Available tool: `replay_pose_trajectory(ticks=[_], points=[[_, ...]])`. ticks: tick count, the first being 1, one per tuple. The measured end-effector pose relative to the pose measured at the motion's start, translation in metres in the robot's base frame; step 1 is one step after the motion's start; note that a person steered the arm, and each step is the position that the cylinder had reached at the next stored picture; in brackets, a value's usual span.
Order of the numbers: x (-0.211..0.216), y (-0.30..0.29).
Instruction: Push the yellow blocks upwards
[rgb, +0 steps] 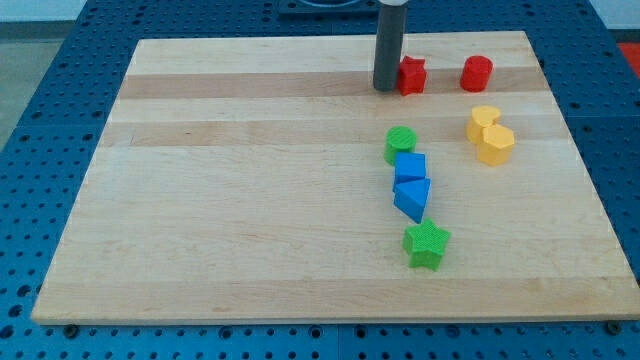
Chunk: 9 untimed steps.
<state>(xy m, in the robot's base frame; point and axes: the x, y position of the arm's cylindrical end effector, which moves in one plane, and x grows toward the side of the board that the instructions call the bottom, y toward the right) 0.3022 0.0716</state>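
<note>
The bare tip (386, 88) touches the red star (412, 75); detouring carelessly toward the 2 yellow blocks (489, 135) risks shoving the red cylinder (477, 73).

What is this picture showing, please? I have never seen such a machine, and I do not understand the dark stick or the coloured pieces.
The dark stick is the end of a robot arm. It has no hand and holds nothing; its lower end, my tip, slides on the wooden board and pushes blocks. There is one camera view, looking down at the board. Now my tip is just left of a red star-like block, very close to it. Further right is a red rounded block. Below that, two yellow blocks sit together. In the middle, from top to bottom: a green round block, a blue cube, a blue wedge, a green star.
</note>
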Motion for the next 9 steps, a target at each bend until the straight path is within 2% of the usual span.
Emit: replay_pose_trajectory(ticks=[1,3,5,6,7,8,9], points=[[0.022,0.022],[0.051,0.145],[0.118,0.211],[0.153,0.176],[0.159,0.127],[0.141,0.100],[0.136,0.108]])
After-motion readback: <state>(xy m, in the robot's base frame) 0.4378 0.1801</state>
